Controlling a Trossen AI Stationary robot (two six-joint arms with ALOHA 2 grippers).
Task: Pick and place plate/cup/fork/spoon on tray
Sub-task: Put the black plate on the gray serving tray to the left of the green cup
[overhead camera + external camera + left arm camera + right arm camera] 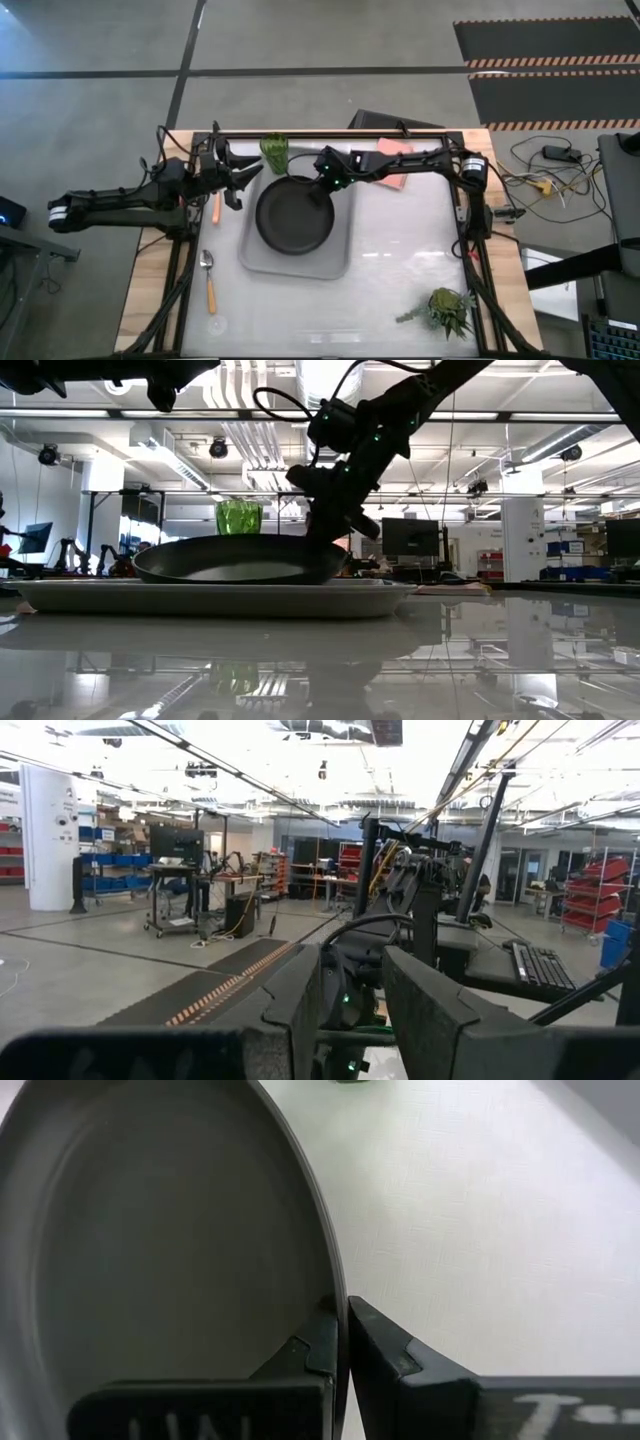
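The black plate [290, 218] lies in the light-grey tray [262, 262] at mid table; it also shows in the low view [230, 560]. My right gripper [325, 187] is shut on the plate's far right rim. The green cup [274, 152] stands upright on the tray at its far left corner. The fork [217, 207] lies on the table left of the tray. The spoon [209, 280] lies nearer, bowl toward the far edge. My left gripper [243, 183] is open and empty, above the table between the fork and the tray's far left corner. My right gripper pinches the plate's raised rim [335, 1285] at its far right side, one finger [305, 1355] inside the plate and one outside. The fingers come from above, slanting down from the table's right. The plate's underside rests on the tray [210, 596].
A salmon-pink pad [394, 160] lies at the far edge under my right arm. A small leafy plant [446, 310] stands near the front right. The table right of the tray is bare white surface. Cables run along both table sides.
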